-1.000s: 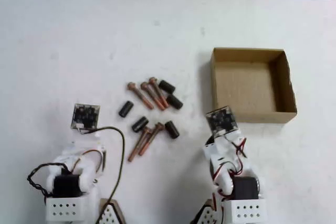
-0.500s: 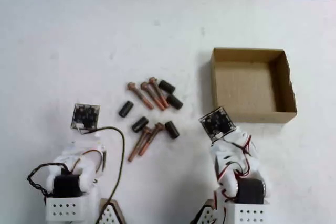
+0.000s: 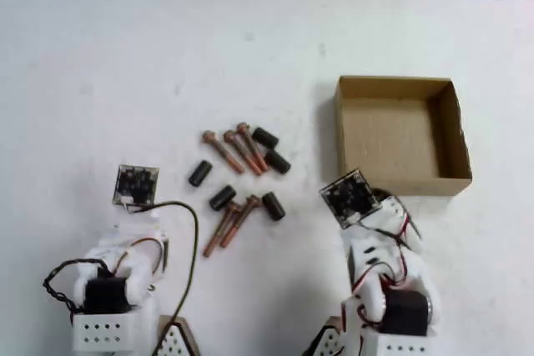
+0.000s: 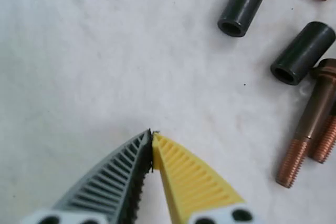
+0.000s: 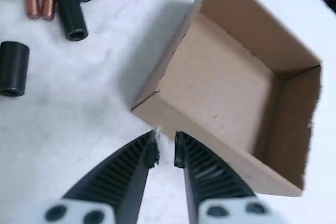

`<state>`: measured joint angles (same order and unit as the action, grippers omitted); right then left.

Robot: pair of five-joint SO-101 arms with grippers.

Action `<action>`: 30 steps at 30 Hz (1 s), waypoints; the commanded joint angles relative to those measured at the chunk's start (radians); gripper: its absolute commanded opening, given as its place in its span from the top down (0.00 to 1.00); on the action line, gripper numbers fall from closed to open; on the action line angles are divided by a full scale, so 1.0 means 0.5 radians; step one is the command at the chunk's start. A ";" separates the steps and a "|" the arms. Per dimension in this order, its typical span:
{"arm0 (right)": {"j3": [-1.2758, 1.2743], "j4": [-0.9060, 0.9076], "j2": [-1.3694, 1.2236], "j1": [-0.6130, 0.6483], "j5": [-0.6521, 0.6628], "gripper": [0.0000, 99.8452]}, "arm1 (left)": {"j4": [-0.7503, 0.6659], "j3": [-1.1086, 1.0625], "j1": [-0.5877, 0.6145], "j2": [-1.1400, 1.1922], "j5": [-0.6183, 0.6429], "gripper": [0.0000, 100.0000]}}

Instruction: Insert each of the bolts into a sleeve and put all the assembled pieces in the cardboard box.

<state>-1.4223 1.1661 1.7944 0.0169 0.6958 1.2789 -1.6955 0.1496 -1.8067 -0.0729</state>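
- The left arm (image 3: 113, 285) sat at the near-left edge of the white bench (image 3: 125, 56). The left jaws, one grey and one yellow, were closed tip to tip and held nothing, with their tips over the bench surface to the left of the loose parts.
- The right arm (image 3: 380, 277) sat at the near right. The right jaws were parted by only a narrow slit, gripped nothing, and pointed at the near-left corner of the cardboard box (image 3: 388, 135).
- Between the two arms lay a near pair of bolts (image 3: 229, 227), side by side and touching, with their heads far and their threaded ends near-left.
- One black sleeve (image 3: 273, 206) lay just right of that pair's heads.
- A second sleeve (image 3: 222, 198) lay just left of the same heads.
- A third sleeve (image 3: 199, 173) lay a little farther left, apart from the rest.
- Farther back, three more bolts (image 3: 236, 149) lay side by side with their heads far-left.
- Two further sleeves sat just right of these three: a far sleeve (image 3: 265, 137) and a nearer sleeve (image 3: 277, 162).
- The cardboard box stood open-topped on the right, apart from every bolt and sleeve.
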 commanded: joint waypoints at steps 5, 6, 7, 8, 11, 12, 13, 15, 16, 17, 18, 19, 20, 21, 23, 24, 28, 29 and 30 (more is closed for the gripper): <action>0.568 0.075 0.008 -0.241 0.178 0.95 | 0.012 0.006 -0.020 -0.023 -0.012 0.98; 0.611 0.075 0.008 -0.256 0.172 0.95 | 0.012 0.006 -0.020 -0.023 -0.012 0.98; 0.647 0.075 0.008 -0.265 0.169 0.95 | 0.012 0.006 -0.020 -0.023 -0.012 0.98; 0.681 0.081 0.008 -0.269 0.169 0.95 | 0.012 0.006 -0.020 -0.023 -0.012 0.98; 0.798 0.170 0.005 -0.272 0.166 0.95 | 0.012 0.006 -0.020 -0.023 -0.012 0.98; 0.832 0.201 0.005 -0.272 0.166 0.95 | 0.012 0.006 -0.020 -0.023 -0.012 0.98; 0.865 0.219 0.005 -0.272 0.166 0.95 | 0.012 0.006 -0.020 -0.023 -0.012 0.98; 0.924 0.229 0.005 -0.275 0.166 0.95 | 0.012 0.006 -0.020 -0.023 -0.012 0.98; 0.957 0.232 0.002 -0.275 0.166 0.95 | 0.012 0.006 -0.020 -0.023 -0.012 0.98; 0.991 0.232 -0.008 -0.275 0.166 0.95 | 0.012 0.006 -0.020 -0.023 -0.012 0.98; 1.031 0.232 -0.038 -0.278 0.166 0.95 | 0.012 0.006 -0.020 -0.023 -0.012 0.98; 1.074 0.232 -0.084 -0.278 0.166 0.95 | 0.012 0.006 -0.020 -0.023 -0.012 0.98; 1.120 0.232 -0.149 -0.278 0.166 0.95 | 0.012 0.006 -0.020 -0.023 -0.012 0.98; 1.172 0.232 -0.232 -0.278 0.166 0.95 | 0.012 0.006 -0.020 -0.023 -0.012 0.98; 1.280 0.226 -0.428 -0.278 0.166 0.95 | 0.012 0.006 -0.020 -0.023 -0.012 0.98; 1.341 0.222 -0.535 -0.278 0.163 0.95 | 0.012 0.006 -0.020 -0.023 -0.012 0.98; 1.583 0.222 -0.977 -0.269 0.163 0.95 | 0.012 0.006 -0.020 -0.023 -0.012 0.98; 1.648 0.222 -1.091 -0.265 0.163 0.95 | 0.012 0.006 -0.020 -0.023 -0.012 0.98; 1.709 0.222 -1.201 -0.265 0.163 0.95 | 0.012 0.006 -0.020 -0.023 -0.012 0.98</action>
<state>-0.7027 1.2797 1.4047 -0.1151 0.7710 1.2789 -1.6955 0.1496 -1.8067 -0.0729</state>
